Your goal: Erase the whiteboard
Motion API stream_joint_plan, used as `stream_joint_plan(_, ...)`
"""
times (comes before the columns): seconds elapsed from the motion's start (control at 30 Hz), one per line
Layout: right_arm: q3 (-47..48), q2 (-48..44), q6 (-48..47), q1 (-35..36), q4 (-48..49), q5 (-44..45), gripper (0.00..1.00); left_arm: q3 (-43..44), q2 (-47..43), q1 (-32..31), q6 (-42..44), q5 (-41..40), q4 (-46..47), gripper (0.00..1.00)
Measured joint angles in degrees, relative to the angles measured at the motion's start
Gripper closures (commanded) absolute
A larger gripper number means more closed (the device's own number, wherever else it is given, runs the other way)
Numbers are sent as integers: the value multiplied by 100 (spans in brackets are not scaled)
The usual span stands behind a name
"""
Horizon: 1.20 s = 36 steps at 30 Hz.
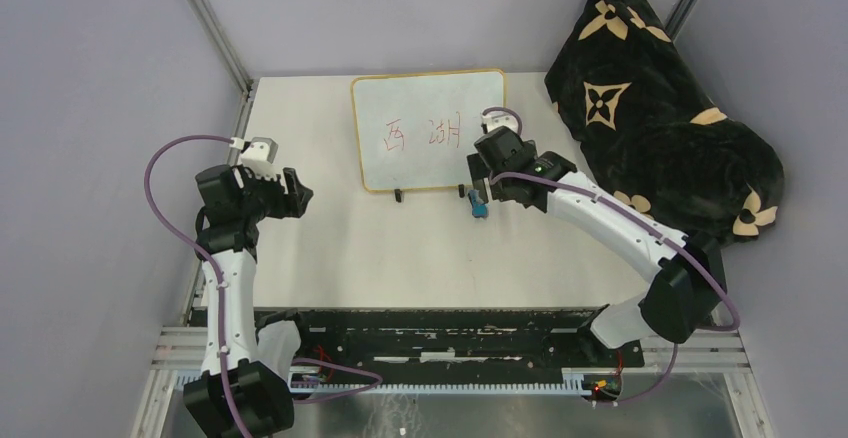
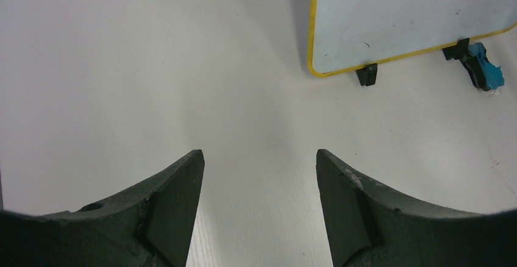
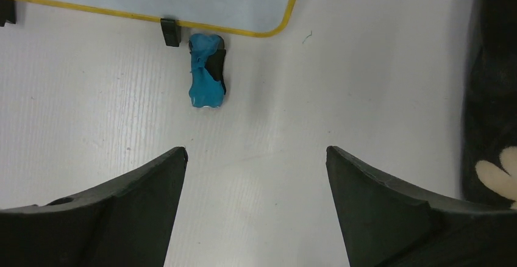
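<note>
- Whiteboard point(image 1: 430, 128), upper centre: smooth white face with a faint sheen; its thin yellow edge looks like plastic.
- Tabletop point(image 1: 400, 248): matt white, finely ribbed.
- Eraser point(image 3: 207, 72): blue body, slightly glossy, with a matt black part.
- Blanket point(image 1: 660, 108), upper right: black plush cloth with a soft nap and tan pattern.
- Left pincer point(image 2: 259, 154), right pincer point(image 3: 256, 151): matt black, grainy, scuffed at the edges.
- Rails point(image 1: 175, 343), bottom: bare metal.
</note>
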Motion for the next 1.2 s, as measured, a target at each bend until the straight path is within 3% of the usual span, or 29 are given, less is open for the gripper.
stream_joint_plan(0.37, 1143, 1373, -328, -190, -210, -667, 16, 0, 7, 0, 0, 105, 0, 26)
stream_joint_plan(0.57, 1237, 2037, -319, -452, -166, -1047, 19, 0, -42, 0, 2, 105, 0, 26)
stream_joint_plan(1.2, 1086, 2455, -101, -684, 146, -1585, 25, 0, -57, 0, 2, 125, -2, 26)
